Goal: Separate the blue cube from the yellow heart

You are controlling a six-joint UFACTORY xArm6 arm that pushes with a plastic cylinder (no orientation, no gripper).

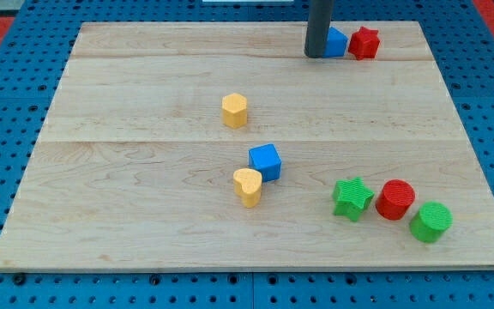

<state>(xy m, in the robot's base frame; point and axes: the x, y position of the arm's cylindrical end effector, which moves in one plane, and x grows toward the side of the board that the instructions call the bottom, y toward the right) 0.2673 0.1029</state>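
The blue cube (265, 161) sits near the middle of the wooden board (127, 215). The yellow heart (248, 186) stands just below and left of it, touching or nearly touching. My tip (316, 55) is at the view's top, far above both blocks, resting right beside a second blue block (337, 42) on that block's left side. The rod comes down from the top edge of the view.
A red star (364, 42) sits right of the second blue block at the top. A yellow hexagon block (235, 111) lies above the cube. A green star (352, 197), red cylinder (394, 199) and green cylinder (431, 221) cluster at the lower right.
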